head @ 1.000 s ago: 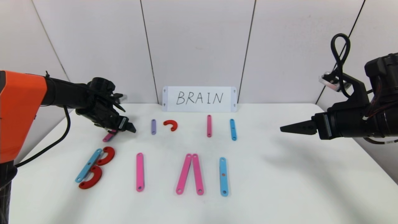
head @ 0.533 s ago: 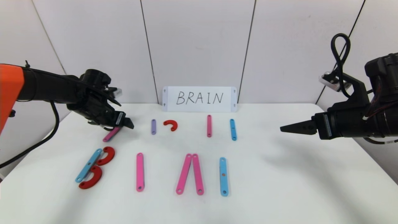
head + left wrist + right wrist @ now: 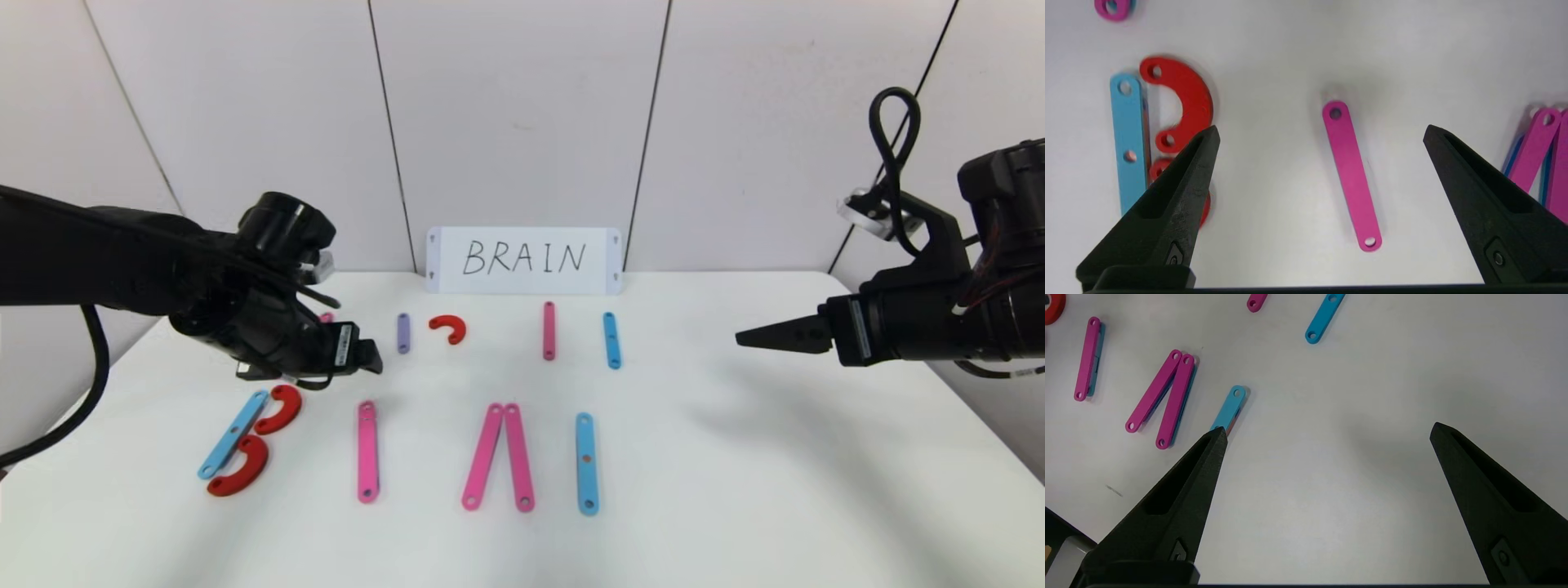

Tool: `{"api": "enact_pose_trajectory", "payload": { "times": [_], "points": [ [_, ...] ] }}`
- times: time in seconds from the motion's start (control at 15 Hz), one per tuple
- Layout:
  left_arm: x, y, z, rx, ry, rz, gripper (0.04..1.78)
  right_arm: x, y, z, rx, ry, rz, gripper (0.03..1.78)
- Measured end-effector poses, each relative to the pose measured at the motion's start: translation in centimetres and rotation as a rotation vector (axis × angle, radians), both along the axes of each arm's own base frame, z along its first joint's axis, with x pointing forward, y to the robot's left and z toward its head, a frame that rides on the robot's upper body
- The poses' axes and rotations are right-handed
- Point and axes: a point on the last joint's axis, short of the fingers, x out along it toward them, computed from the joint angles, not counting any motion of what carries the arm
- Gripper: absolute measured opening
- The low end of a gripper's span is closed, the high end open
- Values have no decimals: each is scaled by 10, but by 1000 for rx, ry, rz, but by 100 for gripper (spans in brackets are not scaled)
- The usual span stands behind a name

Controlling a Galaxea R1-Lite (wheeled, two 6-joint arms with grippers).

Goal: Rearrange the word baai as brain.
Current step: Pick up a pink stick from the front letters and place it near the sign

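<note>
The front row of plastic pieces reads as a blue strip (image 3: 233,434) with two red half-rings (image 3: 277,408), a long pink strip (image 3: 367,451), two pink strips leaning into a peak (image 3: 498,468), and a blue strip (image 3: 586,463). My left gripper (image 3: 369,359) hovers open just behind the long pink strip's far end. In the left wrist view that strip (image 3: 1351,175) lies on the table between the open gripper's (image 3: 1322,130) fingers, untouched. My right gripper (image 3: 739,339) is parked open and empty above the table's right side, and it also shows in the right wrist view (image 3: 1327,428).
A white card (image 3: 523,260) reading BRAIN stands at the back. Before it lie a purple strip (image 3: 403,332), a red curve (image 3: 448,328), a pink strip (image 3: 549,330) and a blue strip (image 3: 611,340). A short pink strip's end (image 3: 326,317) peeks from behind my left arm.
My left gripper has left the short pink strip at the back left and moved forward and right, over the long pink strip's far end. The right arm has not moved.
</note>
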Motion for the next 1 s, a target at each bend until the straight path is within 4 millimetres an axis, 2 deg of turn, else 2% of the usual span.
{"api": "enact_pose_trajectory", "payload": {
  "times": [0.13,0.33,1.0],
  "points": [
    [-18,-9,-10,40,9,53,175,0,0,0,0,0,0,174],
    [-30,-20,-27,17,-2,83,175,0,0,-2,-1,6,-1,174],
    [-25,-31,-62,-14,6,89,175,1,0,-4,-3,15,1,174]
  ]
}}
